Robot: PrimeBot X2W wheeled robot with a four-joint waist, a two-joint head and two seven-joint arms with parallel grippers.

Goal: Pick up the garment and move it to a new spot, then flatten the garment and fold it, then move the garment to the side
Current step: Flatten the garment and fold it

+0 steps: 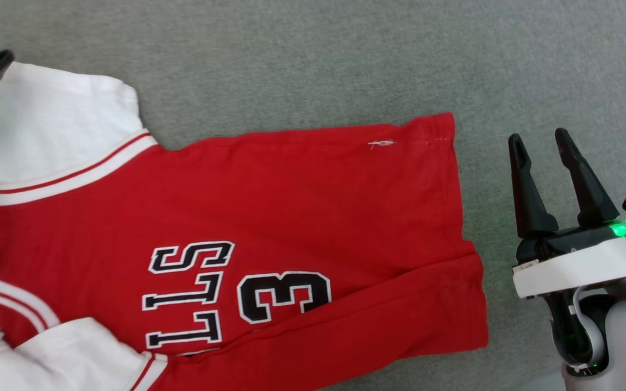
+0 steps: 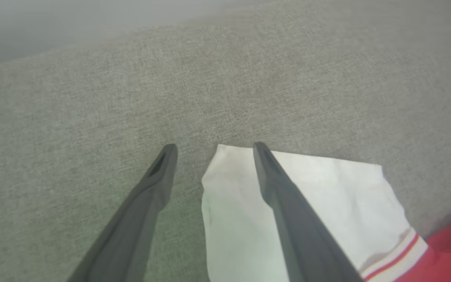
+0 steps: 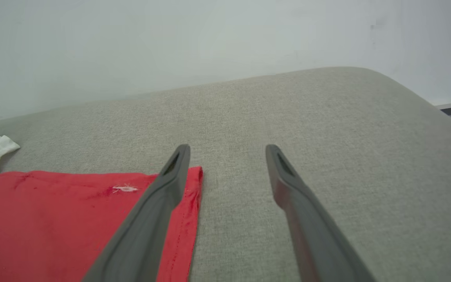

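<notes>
**Folding the jersey from both ends**

We see the garment [image 1: 291,206] lying flat between our two hands. Its body is red with black, white-edged letters and a 3, and its near long edge is turned over onto the print. The corner of one white sleeve [image 2: 327,188] shows between the left hand's [image 2: 214,149] fingers. The hem [image 3: 186,219] lies just beside the right hand [image 3: 227,150]. Both hands gape wide, holding nothing. We judge a fold is under way. We should pinch sleeve and hem together, lift evenly and keep the cloth taut over the grey upholstered surface [image 3: 288,109].
</notes>
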